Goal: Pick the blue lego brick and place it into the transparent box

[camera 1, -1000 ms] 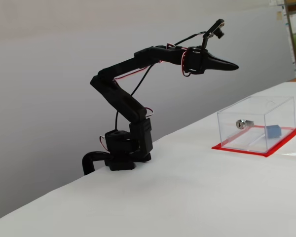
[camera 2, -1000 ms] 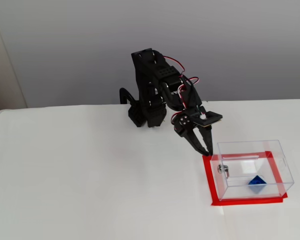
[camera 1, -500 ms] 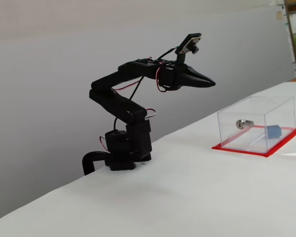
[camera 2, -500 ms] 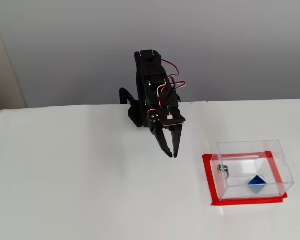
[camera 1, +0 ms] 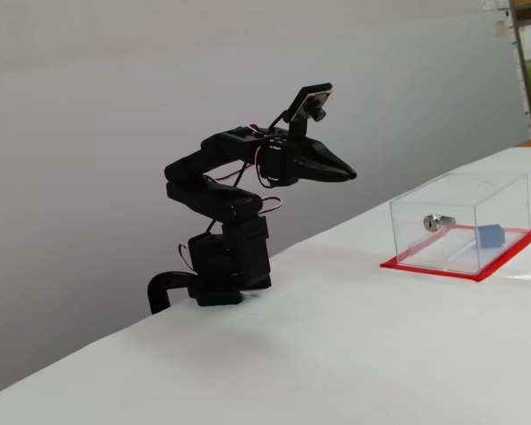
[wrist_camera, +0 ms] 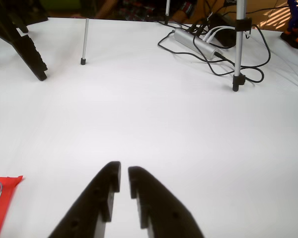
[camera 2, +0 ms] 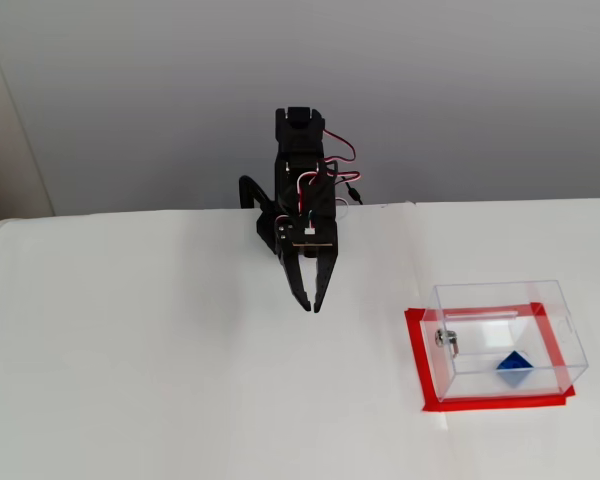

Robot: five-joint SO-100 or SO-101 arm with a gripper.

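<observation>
Sitting on the red sheet inside the clear box (camera 2: 508, 340), the blue brick (camera 2: 514, 366) rests near the front right corner of the box floor in the fixed view from the front, apart from the small silver lock (camera 2: 446, 339) on the left wall. The other fixed view shows the same brick (camera 1: 490, 235) as a pale blue block behind the clear wall of the box (camera 1: 460, 221). By the look of it the placing is done.

The gripper (camera 2: 308, 303) hangs above bare white table, well apart from the box and close to the arm's own base (camera 1: 214, 282). In the wrist view the gripper (wrist_camera: 123, 173) has its two black fingers nearly together, only a thin slit between the tips, and nothing is held between them; a red corner of the base sheet (wrist_camera: 4, 196) shows at the lower left edge.

The brick looks hard, light and smooth-sided, so it would likely slip under a weak or skewed pinch. The safest hold would be across two opposite flat sides, below the studs, with the fingers square to those faces.
</observation>
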